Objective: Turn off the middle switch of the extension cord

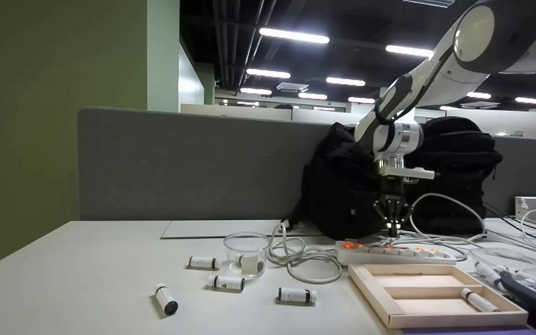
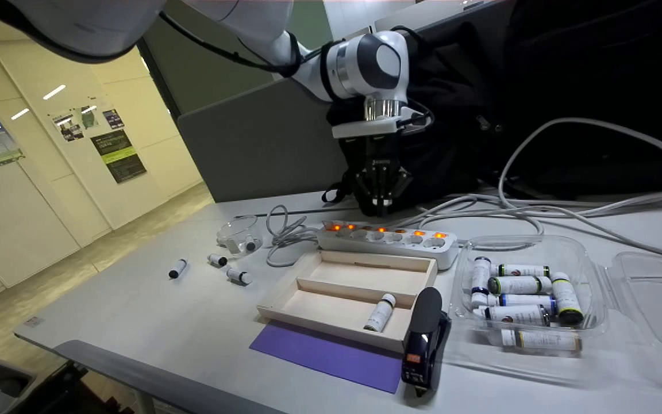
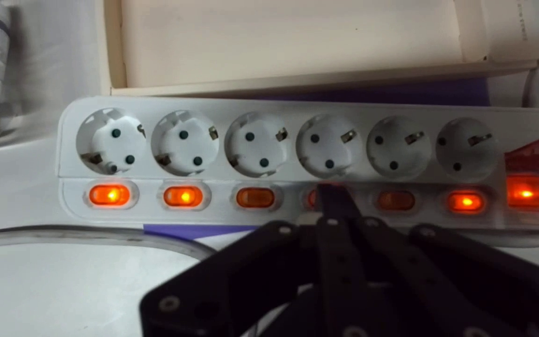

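Two unlit switches (image 3: 255, 197) on extension cord (image 3: 293, 175), mid-frame in wrist view; between them, above partly hidden lit middle switch (image 3: 312, 199), narrow, pinched-together gripper (image 3: 332, 202).

Across the middle of the wrist view, the extension cord (image 3: 293, 164) is smooth plastic with glossy, translucent switches (image 3: 255, 198); the gripper (image 3: 331, 204) at lower right looks matt. In an exterior view, the frame (image 1: 375, 298) at lower right is matt wood, and the backpack (image 1: 340, 190) right of centre dull cloth.

Room abv strip sockets (image 3: 329, 147) — bags (image 1: 342, 190) bhd claw (image 1: 393, 227).
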You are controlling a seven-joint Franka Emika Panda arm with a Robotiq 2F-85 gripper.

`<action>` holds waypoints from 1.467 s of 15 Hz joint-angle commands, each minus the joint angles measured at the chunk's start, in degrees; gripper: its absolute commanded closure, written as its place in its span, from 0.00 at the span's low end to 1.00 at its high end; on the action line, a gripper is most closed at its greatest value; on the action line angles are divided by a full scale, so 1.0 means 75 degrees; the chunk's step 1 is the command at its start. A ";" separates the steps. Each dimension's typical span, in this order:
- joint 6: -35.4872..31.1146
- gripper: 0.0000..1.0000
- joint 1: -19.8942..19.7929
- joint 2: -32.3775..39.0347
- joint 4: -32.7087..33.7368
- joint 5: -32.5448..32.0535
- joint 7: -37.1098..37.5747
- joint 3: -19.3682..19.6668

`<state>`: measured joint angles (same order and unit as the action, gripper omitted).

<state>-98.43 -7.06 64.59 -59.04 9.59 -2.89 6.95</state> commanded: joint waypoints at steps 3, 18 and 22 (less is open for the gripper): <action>-0.0050 1.00 0.0108 -0.0419 -0.0761 0.0007 0.0048 0.0052; -0.1516 1.00 -0.0070 -0.0571 -0.1405 -0.0152 -0.0654 -0.0386; -0.1693 1.00 -0.0091 -0.0607 -0.1571 -0.0329 -0.0674 -0.0520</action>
<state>-109.61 -7.02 62.28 -67.22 8.53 -7.98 4.68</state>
